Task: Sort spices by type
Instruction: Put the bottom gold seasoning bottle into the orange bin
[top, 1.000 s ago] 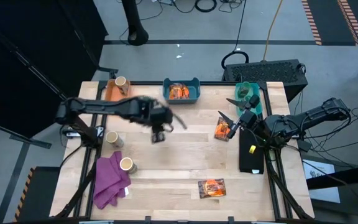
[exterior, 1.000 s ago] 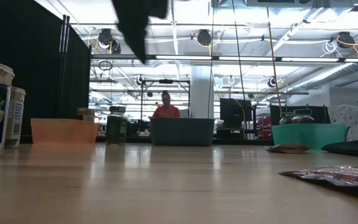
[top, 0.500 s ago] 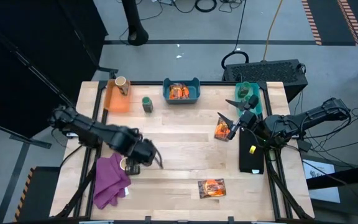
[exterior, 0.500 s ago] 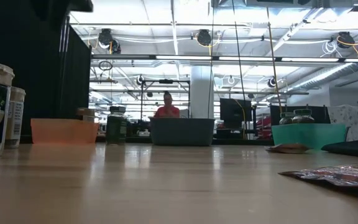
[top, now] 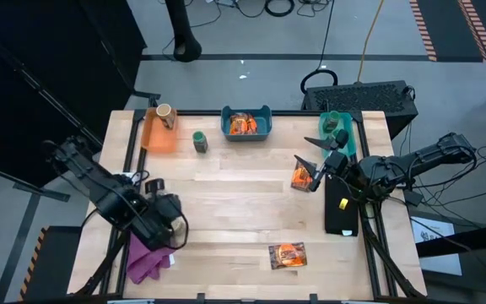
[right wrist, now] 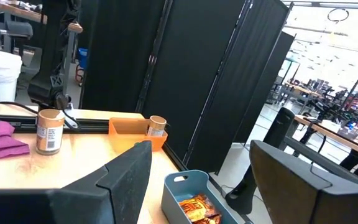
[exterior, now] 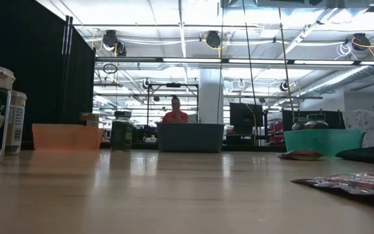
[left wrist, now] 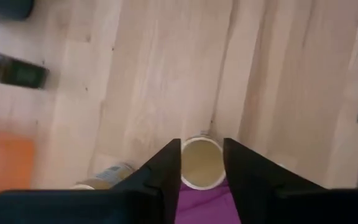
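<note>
One tan jar (left wrist: 202, 163), small, rigid and probably light with a smooth, possibly slippery side wall, is being hovered well above at the purple cloth (left wrist: 211, 204) edge by the left gripper (left wrist: 202, 163), fingers narrowed but not yet gripping, and is best being taken across the body below the cream top, while the right gripper (right wrist: 197, 180) is being held wide near the teal bin (top: 337, 127).

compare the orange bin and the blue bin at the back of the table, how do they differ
The orange bin stands toward the left side and holds one tan jar with a cream top; the blue bin stands at the middle of the back edge and holds flat orange packets. The orange bin looks shallow, the blue bin deeper. Both are small open bins along the back edge.
</note>
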Action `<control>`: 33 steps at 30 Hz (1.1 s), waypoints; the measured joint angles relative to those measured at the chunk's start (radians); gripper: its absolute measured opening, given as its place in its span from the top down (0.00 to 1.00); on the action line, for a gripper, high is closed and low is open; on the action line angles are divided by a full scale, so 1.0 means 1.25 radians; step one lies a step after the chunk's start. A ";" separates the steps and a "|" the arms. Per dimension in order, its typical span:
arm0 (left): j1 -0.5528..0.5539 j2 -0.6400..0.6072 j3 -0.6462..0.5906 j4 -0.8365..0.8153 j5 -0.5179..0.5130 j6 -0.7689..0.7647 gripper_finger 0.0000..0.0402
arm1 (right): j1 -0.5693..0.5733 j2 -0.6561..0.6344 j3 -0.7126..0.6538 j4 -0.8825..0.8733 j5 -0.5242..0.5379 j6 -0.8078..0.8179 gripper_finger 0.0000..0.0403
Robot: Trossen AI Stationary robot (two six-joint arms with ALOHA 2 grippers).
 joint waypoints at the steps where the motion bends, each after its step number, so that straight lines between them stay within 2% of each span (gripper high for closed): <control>1: -0.005 -0.004 0.000 0.000 -0.001 -0.019 0.72 | 0.000 0.000 0.000 0.000 0.000 -0.001 0.37; 5: -0.032 -0.009 -0.015 -0.007 -0.010 -0.063 0.80 | 0.000 0.000 0.000 0.007 0.000 -0.014 0.37; 10: -0.056 -0.008 -0.118 0.052 0.001 -0.108 0.88 | 0.000 0.000 0.000 0.018 0.000 -0.019 0.37; 12: -0.059 -0.007 -0.149 0.098 0.001 -0.117 0.89 | 0.000 0.000 0.000 0.017 0.000 -0.018 0.37; 16: -0.059 -0.007 -0.173 0.107 0.005 -0.162 0.87 | 0.000 0.000 0.000 0.013 -0.001 -0.009 0.37; 21: -0.058 -0.007 -0.174 0.105 0.007 -0.202 0.73 | 0.000 0.000 0.000 0.020 -0.059 -0.006 0.37; 29: -0.054 0.002 -0.175 0.062 0.010 -0.296 0.39 | 0.000 0.000 0.000 0.024 -0.058 -0.006 0.37; 33: -0.055 0.001 -0.175 0.064 0.010 -0.308 0.27 | 0.000 0.000 0.000 0.017 -0.059 0.000 0.37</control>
